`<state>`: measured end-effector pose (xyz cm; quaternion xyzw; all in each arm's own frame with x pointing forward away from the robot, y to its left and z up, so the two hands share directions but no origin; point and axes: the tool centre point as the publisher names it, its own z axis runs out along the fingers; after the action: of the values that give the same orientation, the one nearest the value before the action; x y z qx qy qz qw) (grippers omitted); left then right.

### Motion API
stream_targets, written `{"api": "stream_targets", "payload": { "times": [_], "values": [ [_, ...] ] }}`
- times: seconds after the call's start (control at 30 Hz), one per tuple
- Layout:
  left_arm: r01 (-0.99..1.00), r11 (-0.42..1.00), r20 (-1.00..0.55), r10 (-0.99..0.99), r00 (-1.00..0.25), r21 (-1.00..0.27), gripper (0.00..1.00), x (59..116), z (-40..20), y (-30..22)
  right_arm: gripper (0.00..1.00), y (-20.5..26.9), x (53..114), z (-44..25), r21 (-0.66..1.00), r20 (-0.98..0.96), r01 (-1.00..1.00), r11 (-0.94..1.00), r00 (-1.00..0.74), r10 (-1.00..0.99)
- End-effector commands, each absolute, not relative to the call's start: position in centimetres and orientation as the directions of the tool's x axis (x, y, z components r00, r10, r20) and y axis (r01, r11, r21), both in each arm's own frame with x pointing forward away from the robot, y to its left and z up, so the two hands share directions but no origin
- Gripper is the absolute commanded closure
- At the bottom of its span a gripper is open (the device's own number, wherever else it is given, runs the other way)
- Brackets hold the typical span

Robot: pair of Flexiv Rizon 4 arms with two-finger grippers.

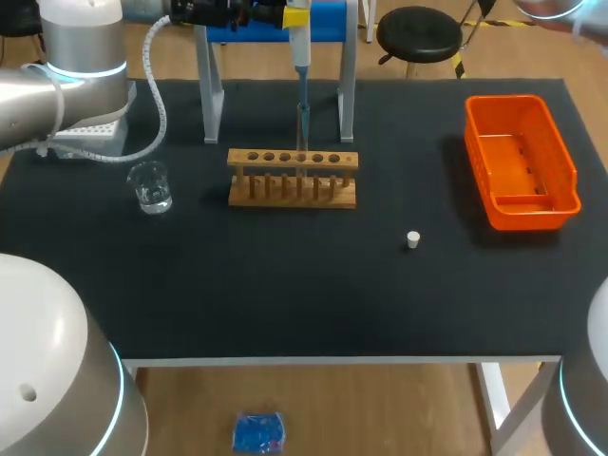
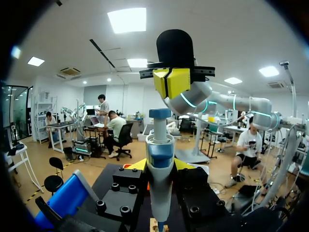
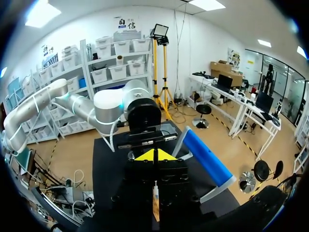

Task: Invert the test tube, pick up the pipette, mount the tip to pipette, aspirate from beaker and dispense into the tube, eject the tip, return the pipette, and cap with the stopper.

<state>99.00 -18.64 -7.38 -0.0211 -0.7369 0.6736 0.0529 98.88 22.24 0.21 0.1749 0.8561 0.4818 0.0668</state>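
My left gripper (image 1: 296, 17) (image 2: 160, 166) is shut on the blue and white pipette (image 1: 301, 57) (image 2: 159, 159), held upright at the back of the table. The pipette's blue tip (image 1: 304, 119) points down at a middle hole of the wooden tube rack (image 1: 293, 178); the tube there is hard to make out. My right gripper (image 3: 154, 155) (image 2: 171, 82) is shut, its yellow tips together just above the pipette's top button. A glass beaker (image 1: 150, 185) stands left of the rack. The white stopper (image 1: 412, 239) lies to the right front.
An orange bin (image 1: 521, 161) sits at the right. The grey-legged pipette stand (image 1: 209, 95) with a blue bar rises behind the rack. A white tip box (image 1: 90, 133) is at the back left, partly hidden by my left arm (image 1: 57, 66).
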Motion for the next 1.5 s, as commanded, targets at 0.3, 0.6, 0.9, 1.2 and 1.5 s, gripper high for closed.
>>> {"api": "stream_targets", "payload": {
  "times": [0.3,0.6,0.9,1.2,1.5],
  "values": [
    [-0.040,0.091,0.049,0.102,-0.994,-0.995,1.00,99.0,-7.4,-18.7,1.00,23.1,99.7,-0.1,0.846,0.056,0.240,0.476,-0.928,0.368],
    [-0.040,0.091,0.049,0.102,-0.994,-0.995,1.00,99.0,-7.4,-18.7,1.00,23.3,99.9,-0.5,0.843,0.060,0.243,0.479,-0.929,0.366],
    [-0.040,0.091,0.049,0.102,-0.994,-0.995,1.00,99.0,-7.4,-18.7,1.00,23.5,99.9,-1.0,0.839,0.061,0.245,0.486,-0.929,0.364],
    [-0.040,0.091,0.049,0.102,-0.994,-0.995,1.00,99.0,-7.4,-18.7,1.00,23.5,99.9,-1.9,0.833,0.070,0.257,0.490,-0.927,0.368],
    [-0.040,0.091,0.049,0.102,-0.994,-0.995,1.00,99.0,-7.4,-18.7,1.00,23.4,99.8,-2.5,0.829,0.076,0.262,0.494,-0.928,0.366]
  ]
}}
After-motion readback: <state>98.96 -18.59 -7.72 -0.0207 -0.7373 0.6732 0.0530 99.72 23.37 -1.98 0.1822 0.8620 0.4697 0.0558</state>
